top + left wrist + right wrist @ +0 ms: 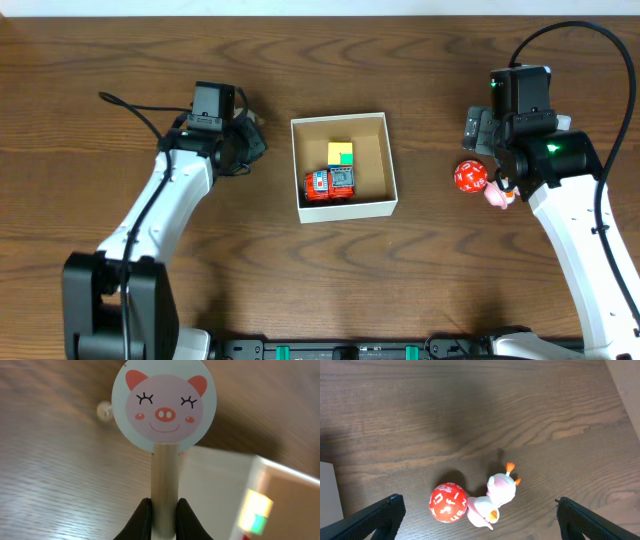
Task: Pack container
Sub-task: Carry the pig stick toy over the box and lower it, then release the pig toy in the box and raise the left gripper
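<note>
The container (pixel 376 207), a shallow white-walled box with a brown inside, sits mid-table and holds a red toy car (pixel 329 185) and a yellow-green block (pixel 342 153). Its white wall shows in the left wrist view (pixel 220 490). My left gripper (pixel 164 515) is shut on the wooden stick of a round pig-face paddle (pixel 164 405), left of the container (pixel 245 140). My right gripper (pixel 480 517) is open above a red lettered ball (pixel 448 503) and a pink duck toy (pixel 495 500). Both lie right of the container, the ball (pixel 470 177) and the duck (pixel 497 196).
Dark wooden table (pixel 420 280) all around. A small white bead-like speck (pixel 104 410) hangs beside the paddle. Black cables run from each arm at the back left (pixel 130 110) and back right (pixel 560 35).
</note>
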